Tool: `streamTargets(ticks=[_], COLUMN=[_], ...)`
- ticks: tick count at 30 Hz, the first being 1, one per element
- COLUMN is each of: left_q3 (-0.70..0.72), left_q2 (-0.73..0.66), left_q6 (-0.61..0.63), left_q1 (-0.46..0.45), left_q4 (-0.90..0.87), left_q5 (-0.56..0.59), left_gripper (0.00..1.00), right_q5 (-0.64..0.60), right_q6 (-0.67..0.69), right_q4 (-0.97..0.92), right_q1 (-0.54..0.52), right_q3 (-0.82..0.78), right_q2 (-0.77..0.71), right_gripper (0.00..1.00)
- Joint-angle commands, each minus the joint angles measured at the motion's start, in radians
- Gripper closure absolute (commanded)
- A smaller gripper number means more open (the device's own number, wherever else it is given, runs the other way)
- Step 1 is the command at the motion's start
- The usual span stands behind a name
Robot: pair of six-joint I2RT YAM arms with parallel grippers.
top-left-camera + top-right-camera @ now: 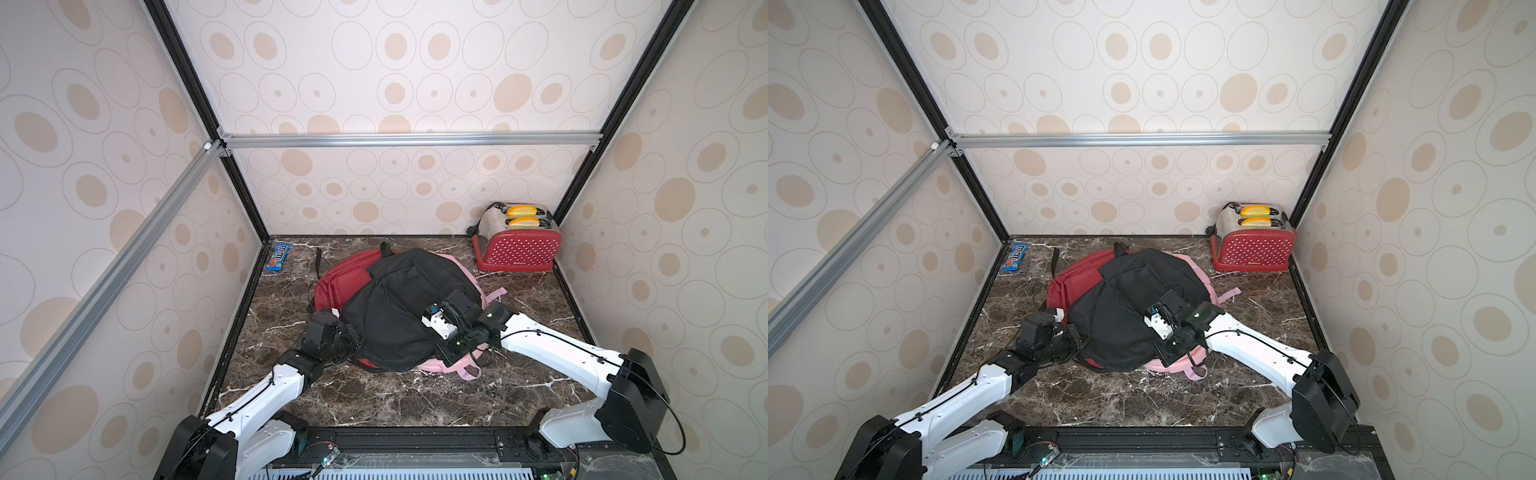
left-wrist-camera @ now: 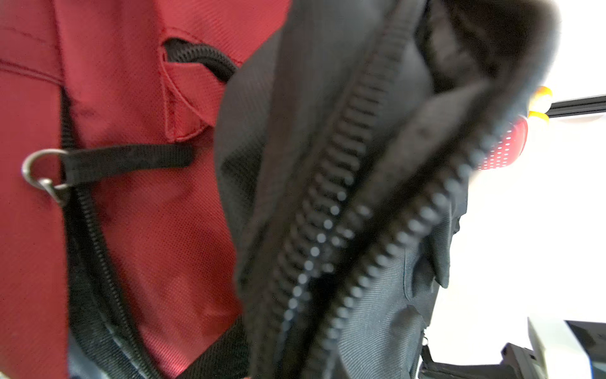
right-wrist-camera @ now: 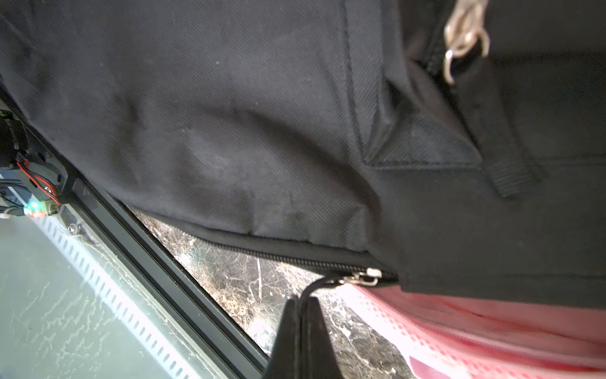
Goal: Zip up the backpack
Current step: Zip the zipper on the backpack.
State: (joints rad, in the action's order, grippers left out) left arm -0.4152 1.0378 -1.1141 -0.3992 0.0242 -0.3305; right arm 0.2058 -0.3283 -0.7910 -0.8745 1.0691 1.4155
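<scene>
On the table point(image 1: 374, 399), in a top view, the black backpack point(image 1: 399, 307) lies centred, a blue "m&m's" packet point(image 1: 279, 257) well apart, left tool point(image 1: 355, 338) closed at its edge; left wrist view: parted zipper teeth point(image 2: 328, 229); right wrist view: right tool point(image 3: 300, 305) clamped on the zipper cord point(image 3: 313, 287).

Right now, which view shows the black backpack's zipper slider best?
Right wrist: the zipper slider sits sharp on the black backpack's edge, its pull cord pinched in the right gripper's shut jaws. In both top views the right arm hides it. Left wrist shows only blurred, open zipper teeth, no slider.
</scene>
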Motion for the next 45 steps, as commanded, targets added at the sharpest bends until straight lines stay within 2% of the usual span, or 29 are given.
streamTargets(ticks=[1, 14, 45], left_q3=[-0.043, -0.043, -0.042], left_q2=[0.003, -0.003, -0.016], left_q6=[0.009, 0.002, 0.001], left_q1=[0.002, 0.002, 0.000], left_q4=[0.001, 0.008, 0.005], left_q5=[0.046, 0.050, 0.053], left_gripper=[1.00, 1.00, 1.00], right_q5=[-0.001, 0.097, 0.244], right_q6=[0.022, 0.098, 0.130], right_q4=[-0.070, -0.158, -0.134], right_q1=[-0.018, -0.093, -0.178], right_q3=[0.042, 0.165, 0.310], right_q2=[0.006, 0.098, 0.228], right_gripper=[1.00, 1.00, 1.00])
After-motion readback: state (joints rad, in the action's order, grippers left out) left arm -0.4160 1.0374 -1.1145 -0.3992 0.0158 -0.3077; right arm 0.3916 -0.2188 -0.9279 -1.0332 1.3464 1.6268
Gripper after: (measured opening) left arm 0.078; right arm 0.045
